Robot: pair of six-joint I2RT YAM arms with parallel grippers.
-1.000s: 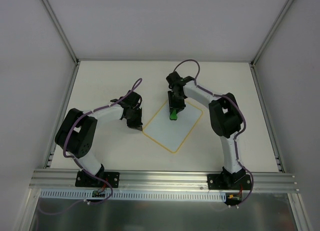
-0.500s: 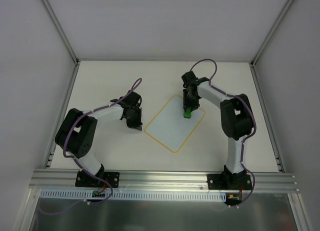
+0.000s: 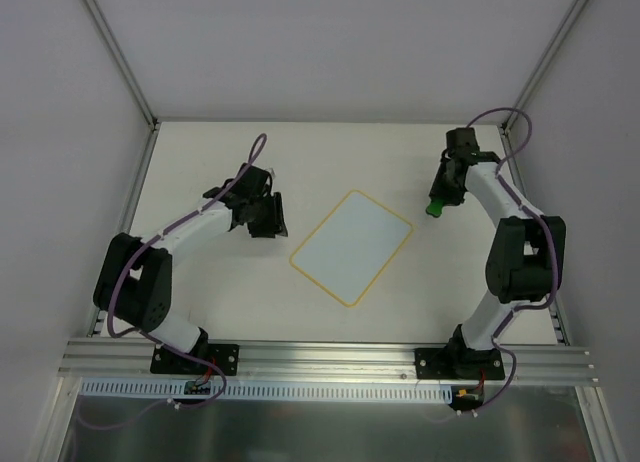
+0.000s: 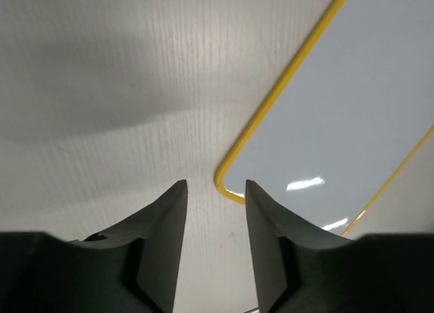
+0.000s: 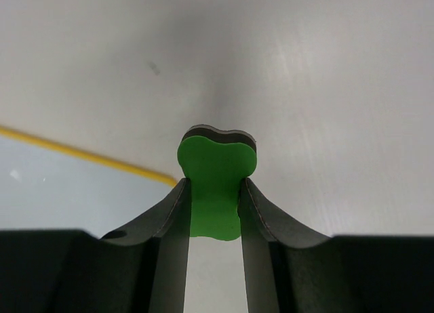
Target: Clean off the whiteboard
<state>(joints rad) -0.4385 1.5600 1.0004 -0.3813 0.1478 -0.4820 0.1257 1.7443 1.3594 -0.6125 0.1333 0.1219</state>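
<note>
The whiteboard (image 3: 352,247) lies tilted at the table's middle, its face wiped plain inside a yellow rim. It also shows in the left wrist view (image 4: 346,116) and its corner in the right wrist view (image 5: 61,184). My right gripper (image 3: 436,206) is shut on the green eraser (image 5: 215,184) and holds it over bare table to the right of the board. My left gripper (image 3: 268,222) is open and empty, just left of the board's left corner; its fingers (image 4: 166,238) straddle bare table.
White enclosure walls with metal posts surround the table (image 3: 200,162). An aluminium rail (image 3: 320,357) runs along the near edge by the arm bases.
My right gripper has carried the green eraser off the board, to the right and a little back. My left gripper has pulled slightly away from the board's left corner.
</note>
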